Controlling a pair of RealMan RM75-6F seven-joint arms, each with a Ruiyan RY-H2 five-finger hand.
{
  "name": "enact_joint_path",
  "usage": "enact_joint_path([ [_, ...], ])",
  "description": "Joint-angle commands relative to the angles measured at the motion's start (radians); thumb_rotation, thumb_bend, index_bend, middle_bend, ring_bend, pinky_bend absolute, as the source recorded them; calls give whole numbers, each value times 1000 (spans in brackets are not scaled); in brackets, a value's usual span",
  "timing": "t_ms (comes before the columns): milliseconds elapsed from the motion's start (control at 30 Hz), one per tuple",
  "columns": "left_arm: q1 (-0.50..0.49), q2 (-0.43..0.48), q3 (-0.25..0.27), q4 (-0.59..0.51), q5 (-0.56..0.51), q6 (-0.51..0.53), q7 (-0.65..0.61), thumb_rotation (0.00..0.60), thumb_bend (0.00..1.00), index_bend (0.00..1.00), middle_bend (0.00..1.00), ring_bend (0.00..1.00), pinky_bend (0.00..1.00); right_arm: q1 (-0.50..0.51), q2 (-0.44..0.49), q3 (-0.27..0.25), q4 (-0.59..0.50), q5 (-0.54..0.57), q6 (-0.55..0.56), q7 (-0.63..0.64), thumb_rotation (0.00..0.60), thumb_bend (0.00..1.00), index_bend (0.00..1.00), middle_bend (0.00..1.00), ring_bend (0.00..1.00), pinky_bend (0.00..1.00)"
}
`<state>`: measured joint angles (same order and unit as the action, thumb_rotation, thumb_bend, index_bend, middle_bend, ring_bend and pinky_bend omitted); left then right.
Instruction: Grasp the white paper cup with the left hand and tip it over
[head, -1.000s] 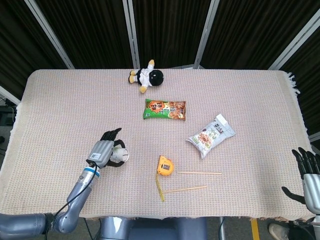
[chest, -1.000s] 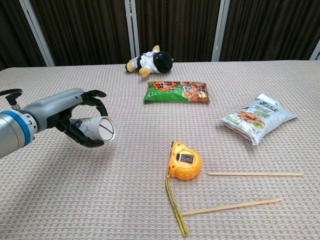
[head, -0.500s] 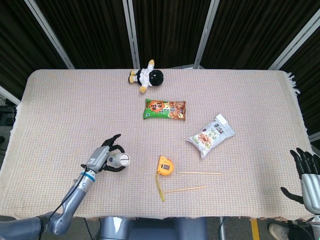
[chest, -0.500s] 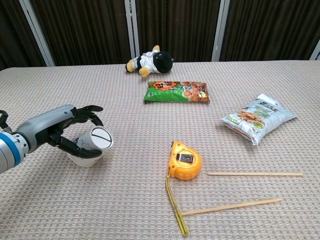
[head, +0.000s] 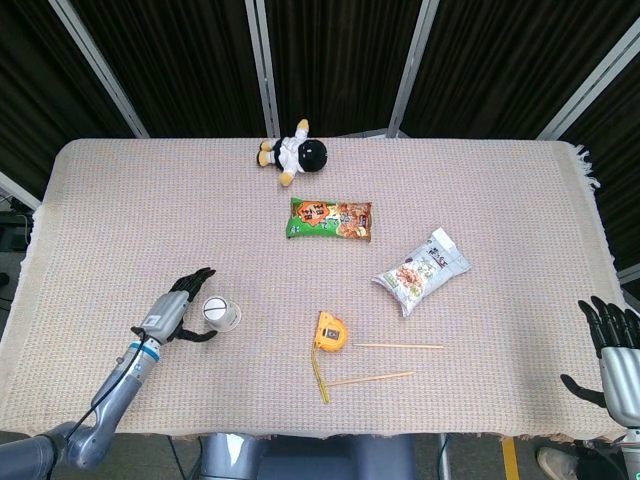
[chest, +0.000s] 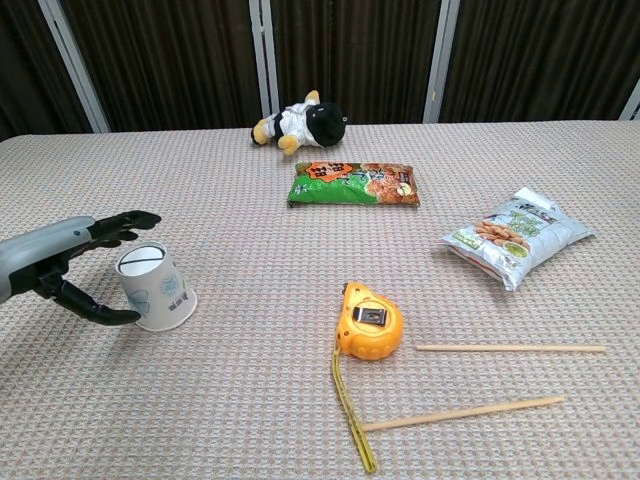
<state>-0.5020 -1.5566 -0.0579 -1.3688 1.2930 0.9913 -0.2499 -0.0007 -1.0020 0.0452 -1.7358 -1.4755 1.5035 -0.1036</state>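
White paper cup (chest: 154, 288) stands mouth-down near the table's (head: 120, 200) front left edge, so I judge the tipping done, my left hand (chest: 62, 262) spread loose beside it, holding nothing, my right hand (head: 612, 352) idle and open.

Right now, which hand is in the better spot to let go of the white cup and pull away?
The left hand. Its fingers sit around the white paper cup, which stands mouth-down on the table. The right hand hangs off the table's far right edge, away from everything.
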Motion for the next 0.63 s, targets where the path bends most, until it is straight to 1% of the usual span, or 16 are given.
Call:
enact_joint_path([
  [33, 34, 45, -4, -17, 51, 96, -19, 600, 118, 0, 0, 0, 0, 1, -1, 0, 2, -1, 0, -2, 600, 65, 0, 0, 0, 0],
  [100, 61, 82, -4, -35, 90, 172, -22, 600, 117, 0, 0, 0, 0, 2, -3, 0, 4, 1, -2, -5, 600, 65, 0, 0, 0, 0],
  [167, 99, 126, 2, -45, 130, 265, 20, 600, 117, 0, 0, 0, 0, 3, -5, 2, 6, 4, -2, -10, 600, 65, 0, 0, 0, 0],
  [267, 129, 153, 10, -46, 155, 331, 75, 600, 116, 0, 0, 0, 0, 4, -8, 3, 8, 4, -1, -16, 600, 65, 0, 0, 0, 0],
  [300, 141, 162, 14, -45, 161, 354, 99, 600, 115, 0, 0, 0, 0, 4, -10, 4, 9, 4, -1, -17, 600, 65, 0, 0, 0, 0],
  [400, 198, 199, 29, -42, 175, 448, 228, 600, 113, 0, 0, 0, 0, 5, -16, 6, 13, 8, 0, -28, 600, 64, 0, 0, 0, 0],
  [500, 241, 224, 38, -63, 158, 490, 328, 600, 112, 0, 0, 0, 0, 5, -23, 10, 16, 16, 2, -43, 600, 65, 0, 0, 0, 0],
  [567, 266, 238, 48, -88, 140, 497, 376, 600, 112, 0, 0, 0, 0, 6, -26, 10, 15, 19, 2, -52, 600, 64, 0, 0, 0, 0],
  [633, 283, 252, 56, -108, 127, 495, 398, 600, 113, 0, 0, 0, 0, 6, -27, 9, 15, 18, 2, -58, 600, 64, 0, 0, 0, 0],
])
